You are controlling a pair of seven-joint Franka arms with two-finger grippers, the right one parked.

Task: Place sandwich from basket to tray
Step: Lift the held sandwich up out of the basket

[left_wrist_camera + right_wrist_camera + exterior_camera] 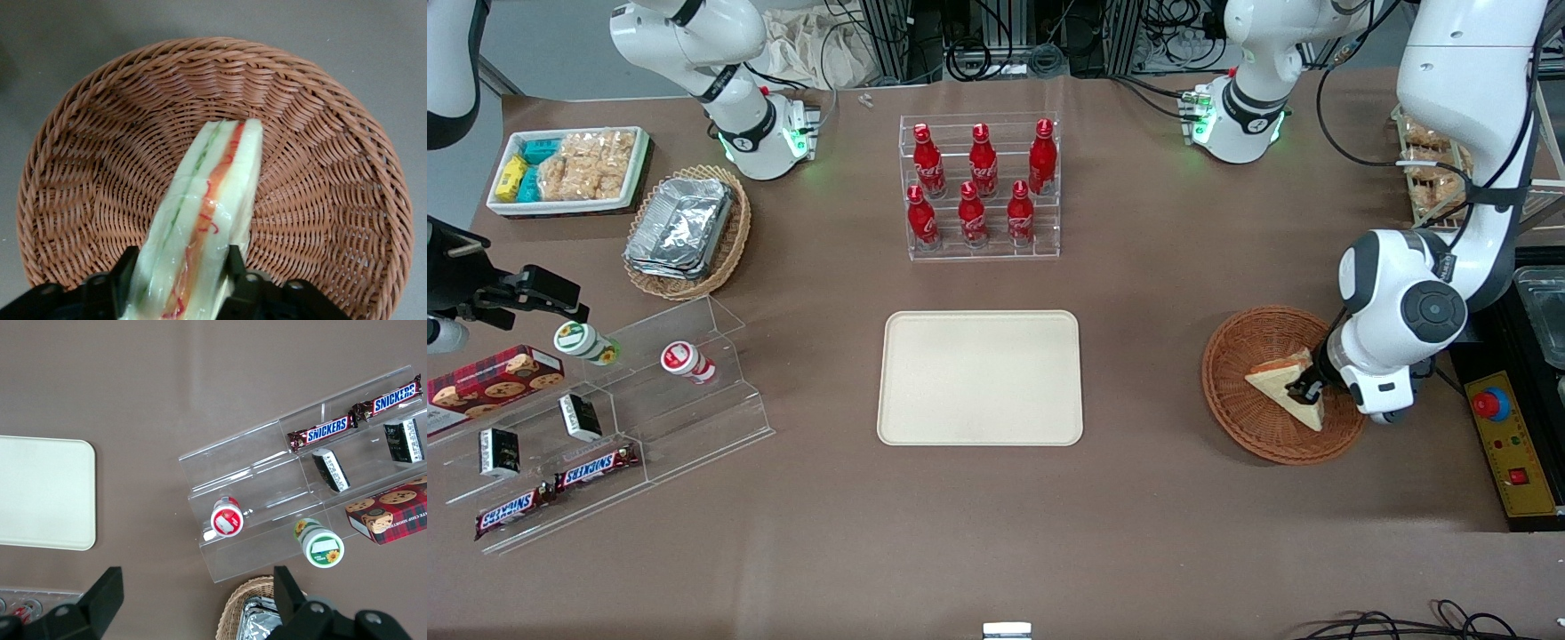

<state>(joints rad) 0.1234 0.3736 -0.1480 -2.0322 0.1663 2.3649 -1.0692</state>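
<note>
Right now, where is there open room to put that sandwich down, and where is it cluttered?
The gripper is shut on the sandwich in the basket. The tray is bare, and so is the brown table between tray and basket. It is crowded toward the parked arm's end, around the clear snack shelf.

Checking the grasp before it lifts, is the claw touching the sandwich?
Touching. The left wrist view shows the claw with both fingers pressed against the sandwich.
</note>
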